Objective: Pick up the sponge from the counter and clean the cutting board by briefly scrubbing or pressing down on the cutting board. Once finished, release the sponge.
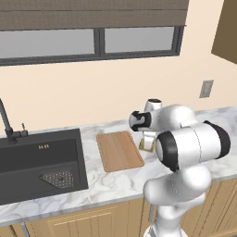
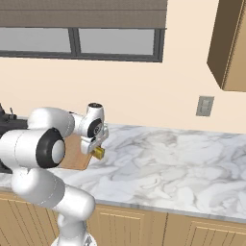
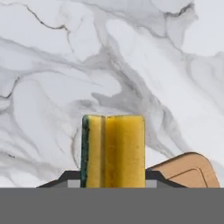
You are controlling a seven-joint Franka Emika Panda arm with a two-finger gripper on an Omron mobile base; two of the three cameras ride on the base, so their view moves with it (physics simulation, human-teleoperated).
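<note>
Yellow foam with a dark green scrub face along one side: the small rectangular sponge (image 3: 113, 151) stands up between the two dark finger tips of the pincer (image 3: 113, 180), which is clamped on it from both sides. In the hand view the sponge rises from the fingers in the middle of the picture, its green face turned to the left, with the white-and-grey marbled stone worktop (image 3: 131, 65) spread behind it. A rounded corner of the flat light-brown wooden cutting board (image 3: 192, 171) shows at the lower right of that view, just beside the sponge.

From the left base view the pincer (image 1: 147, 144) hangs just off the right edge of the cutting board (image 1: 118, 150), over bare worktop (image 1: 115, 183), and the sponge (image 1: 146, 145) shows as a small yellowish block between the fingers. The board lies flat on the worktop between the arm and a black sink basin (image 1: 39, 162).

From the right base view the sponge (image 2: 99, 153) shows yellow under the pincer (image 2: 96, 150), right at the board's (image 2: 77, 158) near corner; whether it touches the worktop (image 2: 168, 163) I cannot tell.
</note>
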